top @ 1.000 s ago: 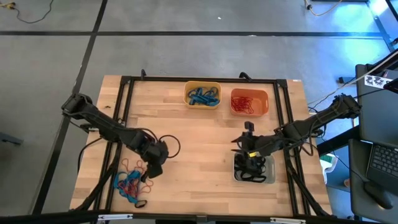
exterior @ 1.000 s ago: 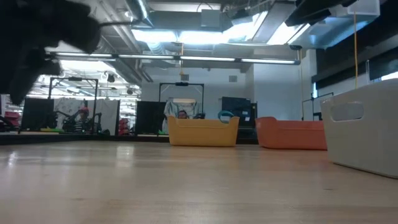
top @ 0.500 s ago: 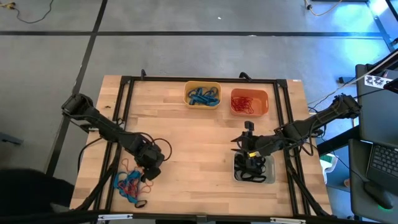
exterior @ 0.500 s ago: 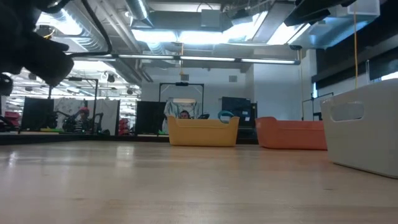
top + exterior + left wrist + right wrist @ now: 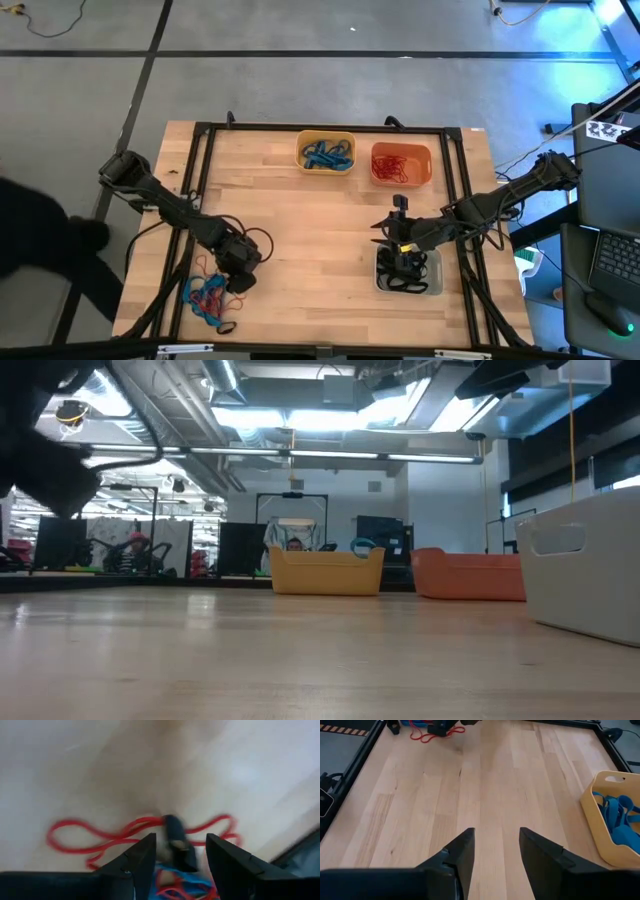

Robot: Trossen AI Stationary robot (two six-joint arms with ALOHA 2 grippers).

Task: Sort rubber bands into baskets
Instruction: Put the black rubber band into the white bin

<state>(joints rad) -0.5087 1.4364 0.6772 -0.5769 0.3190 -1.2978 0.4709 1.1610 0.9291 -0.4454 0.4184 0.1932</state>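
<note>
A loose pile of red, blue and black rubber bands point(image 5: 208, 295) lies near the table's near left corner. My left gripper point(image 5: 232, 280) hangs open just over the pile's right edge, pointing steeply down. In the left wrist view its fingers point(image 5: 180, 852) stand on either side of a black band point(image 5: 176, 839), with red bands point(image 5: 95, 840) and blue bands point(image 5: 187, 881) around it. My right gripper point(image 5: 388, 245) waits open above the pale grey basket point(image 5: 432, 285), nothing between its fingers point(image 5: 496, 845). The yellow basket point(image 5: 326, 152) and the orange basket point(image 5: 400, 164) stand at the far edge.
The yellow basket holds blue bands, the orange one red bands, the grey one black bands point(image 5: 405, 275). A black frame point(image 5: 200, 180) runs around the tabletop. Bare wood point(image 5: 320, 240) lies between the two arms. A dark, blurred shape point(image 5: 40, 240) is at the table's left.
My left gripper has sunk and gone toward the table's near left corner, onto the pile's edge, rolling as it went; its fingers stay open. The pile has kept its shape. A dark shape has come in beside the table's left edge.
</note>
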